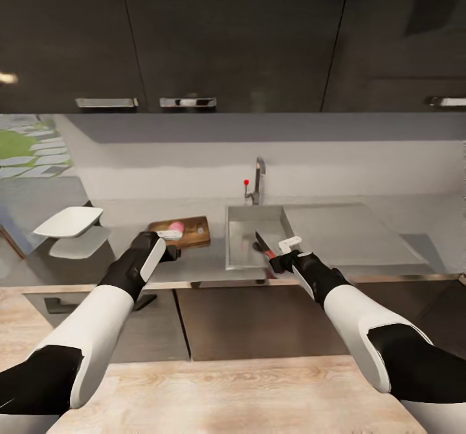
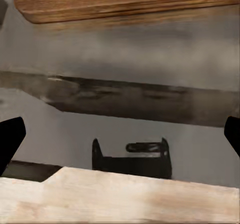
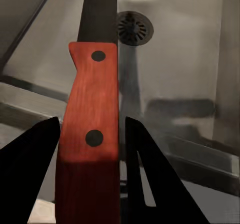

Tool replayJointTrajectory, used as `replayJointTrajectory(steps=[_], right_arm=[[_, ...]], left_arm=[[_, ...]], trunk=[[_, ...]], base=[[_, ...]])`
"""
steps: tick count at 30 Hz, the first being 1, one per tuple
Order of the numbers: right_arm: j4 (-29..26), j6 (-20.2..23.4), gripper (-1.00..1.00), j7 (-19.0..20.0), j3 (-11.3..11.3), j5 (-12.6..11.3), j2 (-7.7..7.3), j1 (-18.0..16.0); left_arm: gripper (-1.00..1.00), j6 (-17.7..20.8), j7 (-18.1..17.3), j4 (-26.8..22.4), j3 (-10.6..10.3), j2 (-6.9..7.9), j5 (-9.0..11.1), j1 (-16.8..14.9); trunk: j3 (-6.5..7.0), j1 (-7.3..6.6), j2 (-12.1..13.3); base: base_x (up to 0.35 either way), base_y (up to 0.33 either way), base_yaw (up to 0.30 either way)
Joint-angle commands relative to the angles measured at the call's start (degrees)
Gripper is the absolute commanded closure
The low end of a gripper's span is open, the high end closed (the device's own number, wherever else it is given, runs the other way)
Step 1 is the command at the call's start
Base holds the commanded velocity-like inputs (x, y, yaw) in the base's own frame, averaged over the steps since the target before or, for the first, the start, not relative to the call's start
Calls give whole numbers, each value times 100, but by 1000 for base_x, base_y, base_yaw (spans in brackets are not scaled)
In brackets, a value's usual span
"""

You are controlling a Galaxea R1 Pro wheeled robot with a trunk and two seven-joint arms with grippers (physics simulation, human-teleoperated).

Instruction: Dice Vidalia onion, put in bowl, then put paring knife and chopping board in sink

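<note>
Your right gripper (image 3: 90,149) is clamped on the paring knife (image 3: 92,119) by its red handle, blade pointing over the sink (image 1: 241,237) toward the drain (image 3: 134,28); your left gripper (image 2: 120,134) hangs with fingers wide apart just in front of the chopping board (image 1: 188,232), which lies on the countertop (image 1: 194,259) left of the sink with the onion on it; the bowl (image 1: 70,220) sits farther left.

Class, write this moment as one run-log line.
right gripper: shut on paring knife, over sink | left gripper: open, near chopping board
</note>
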Motion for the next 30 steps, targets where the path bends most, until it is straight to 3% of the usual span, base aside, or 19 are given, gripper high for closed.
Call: replayJointTrajectory(steps=[1,16,20,23,25,29,30], right_arm=[[-11,31,100,25,0,61,0,-3],[-11,28,100,25,0,64,0,-3],[-23,22,100,25,0,68,-1,-3],[-61,15,100,25,0,81,-9,-3],[-73,14,100,25,0,85,-14,-3],[-80,9,100,25,0,86,-17,-3],[-81,5,100,25,0,87,-18,-3]], left_arm=[[-100,15,54,-5,-16,3,60,-5],[-100,9,54,77,-24,-6,60,-5],[-100,-108,31,567,-24,-20,53,-5],[-100,-874,-1,1359,-24,-17,48,-5],[-100,-1674,-11,2029,-26,-15,45,-5],[-100,-2484,-18,2877,-33,-38,43,-5],[-100,-2865,-26,3327,-39,-57,43,-5]], trunk=[[-13,0,-13],[-13,0,-13],[-13,0,-13],[-13,0,-13],[-13,0,-13],[-13,0,-13],[-13,0,-13]], base=[[-335,0,0],[-335,0,0],[-199,0,0],[-36,0,0],[-10,0,0],[-3,0,0],[0,0,0]])
